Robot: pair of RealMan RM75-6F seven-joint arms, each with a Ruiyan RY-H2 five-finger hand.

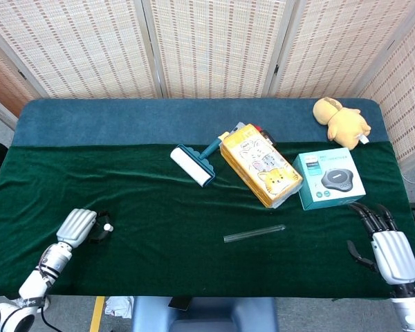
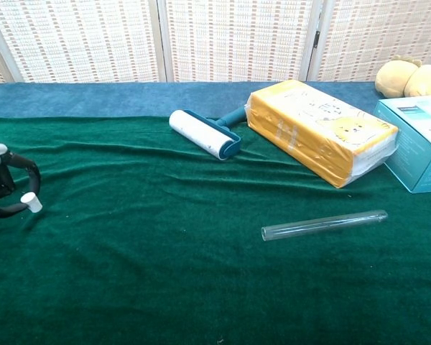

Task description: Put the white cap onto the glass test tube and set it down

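The glass test tube [image 1: 254, 233] [image 2: 323, 224] lies on its side on the green cloth, right of centre, with nothing touching it. Far to its left, my left hand [image 1: 79, 226] [image 2: 3, 183] pinches the small white cap [image 1: 108, 227] [image 2: 30, 203] between its dark fingertips, just above the cloth. My right hand [image 1: 384, 242] hovers near the table's front right corner with its fingers spread and nothing in it. The chest view does not show the right hand.
Behind the tube stand a yellow tissue pack [image 1: 260, 164] [image 2: 322, 139], a teal box [image 1: 328, 178] [image 2: 416, 144] and a lint roller [image 1: 194, 164] [image 2: 201, 134]. A yellow plush toy [image 1: 340, 119] [image 2: 409, 77] sits at the back right. The table's front edge [image 1: 194, 296] runs close to both hands.
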